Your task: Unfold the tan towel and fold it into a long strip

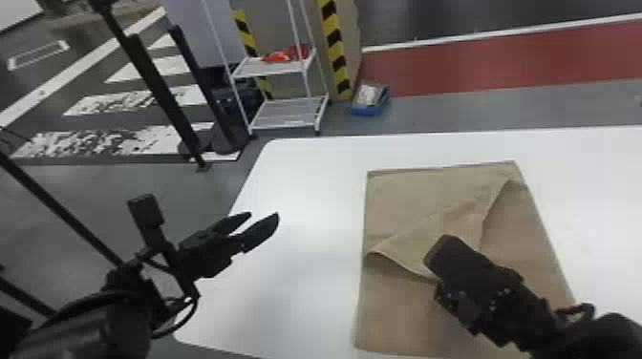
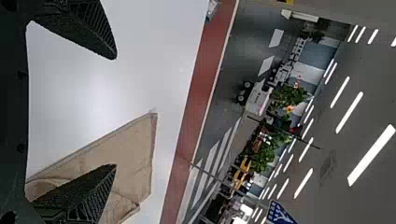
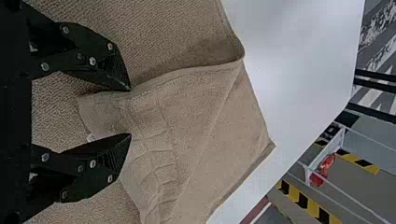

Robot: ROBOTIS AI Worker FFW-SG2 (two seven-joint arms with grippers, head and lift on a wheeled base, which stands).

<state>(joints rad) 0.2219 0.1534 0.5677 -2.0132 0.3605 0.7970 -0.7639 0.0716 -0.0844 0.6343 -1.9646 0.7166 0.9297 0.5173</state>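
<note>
The tan towel (image 1: 525, 248) lies on the right part of the white table, with one layer's corner flap folded back slantwise across its upper half. Over that flap is my right gripper (image 1: 432, 260); in the right wrist view the right gripper (image 3: 130, 112) is half open and closing, its fingers parted above and beside the flap's corner (image 3: 105, 109). My left gripper (image 1: 265, 219) is held open over the table's left side, apart from the towel. In the left wrist view the left gripper (image 2: 116, 112) has a wide gap between its fingers, the towel (image 2: 135, 163) lying beyond one of them.
The white table (image 1: 305, 191) has its left edge beneath the left arm. Behind it on the floor stand a white wire shelf (image 1: 286, 112) with red items, a blue bin (image 1: 370, 112) and black posts. Striped yellow and black tape marks a pillar.
</note>
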